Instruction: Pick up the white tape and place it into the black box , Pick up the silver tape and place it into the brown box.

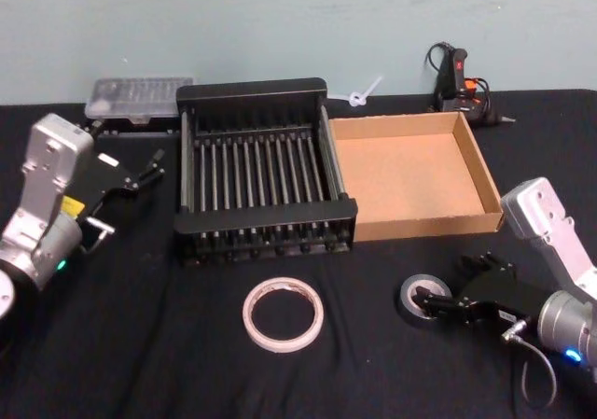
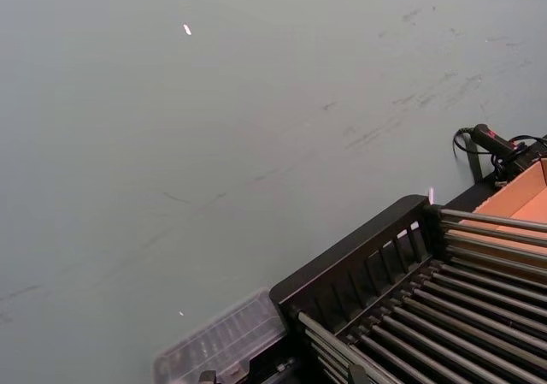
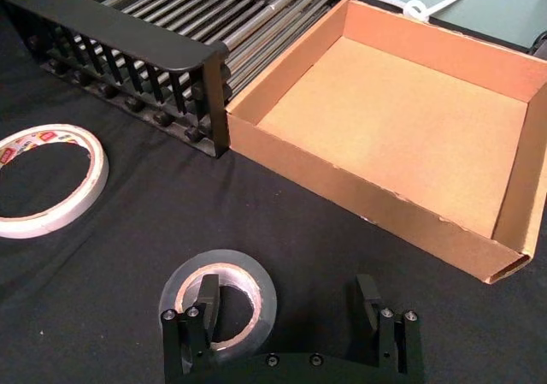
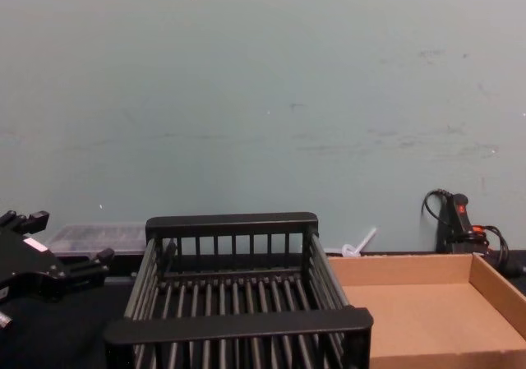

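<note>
The white tape [image 1: 283, 314] [image 3: 94, 166] lies flat on the black cloth in front of the black box [image 1: 252, 90] [image 3: 111, 29] [image 4: 234, 324]. The silver tape [image 1: 410, 290] [image 3: 261, 274] lies flat to its right, in front of the brown box [image 1: 424, 223] [image 3: 359, 192]. My right gripper [image 1: 429, 305] [image 3: 286, 303] is open and low at the silver tape. One finger [image 3: 205, 303] sits inside the roll's core and the other stands outside it. My left gripper [image 1: 149, 169] [image 4: 62, 246] hovers open to the left of the black box, holding nothing.
A clear plastic case [image 1: 138, 97] [image 2: 222, 345] sits to the left of the black box at the back. A black hand tool with cables [image 1: 457, 78] [image 4: 456, 221] and a white zip tie [image 1: 359, 97] lie behind the brown box. Both boxes hold nothing.
</note>
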Motion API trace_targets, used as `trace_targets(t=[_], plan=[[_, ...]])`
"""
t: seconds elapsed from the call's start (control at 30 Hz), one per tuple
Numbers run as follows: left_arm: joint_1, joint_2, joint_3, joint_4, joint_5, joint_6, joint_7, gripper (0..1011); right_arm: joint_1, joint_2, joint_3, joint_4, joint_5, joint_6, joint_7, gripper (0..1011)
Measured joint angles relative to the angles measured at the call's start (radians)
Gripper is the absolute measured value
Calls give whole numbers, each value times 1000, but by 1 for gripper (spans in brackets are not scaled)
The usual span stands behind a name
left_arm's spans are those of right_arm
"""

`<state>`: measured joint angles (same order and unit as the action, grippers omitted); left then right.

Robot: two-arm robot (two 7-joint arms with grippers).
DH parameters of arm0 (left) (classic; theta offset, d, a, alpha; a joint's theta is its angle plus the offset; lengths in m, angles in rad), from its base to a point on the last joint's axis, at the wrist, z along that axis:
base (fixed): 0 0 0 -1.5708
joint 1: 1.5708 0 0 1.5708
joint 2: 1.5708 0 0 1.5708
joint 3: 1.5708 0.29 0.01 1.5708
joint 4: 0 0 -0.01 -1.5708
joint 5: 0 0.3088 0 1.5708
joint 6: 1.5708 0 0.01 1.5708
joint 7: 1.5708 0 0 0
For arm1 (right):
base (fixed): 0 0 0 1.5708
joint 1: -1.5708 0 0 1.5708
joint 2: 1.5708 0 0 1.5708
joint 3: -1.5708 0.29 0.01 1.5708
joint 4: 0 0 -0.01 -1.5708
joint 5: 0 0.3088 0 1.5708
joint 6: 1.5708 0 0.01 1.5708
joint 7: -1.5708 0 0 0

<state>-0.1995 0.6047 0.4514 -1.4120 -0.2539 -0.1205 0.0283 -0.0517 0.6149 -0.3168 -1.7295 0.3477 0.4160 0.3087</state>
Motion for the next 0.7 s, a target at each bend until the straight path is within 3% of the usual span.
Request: trace_targets(t=[0.57,0.7], plan=[[0,0,0,0,0,0,0,1001,-1,-6,4,3,-10,1,1,994],[0,0,0,0,0,0,0,1001,-2,-5,4,2,-9,1,1,908]])
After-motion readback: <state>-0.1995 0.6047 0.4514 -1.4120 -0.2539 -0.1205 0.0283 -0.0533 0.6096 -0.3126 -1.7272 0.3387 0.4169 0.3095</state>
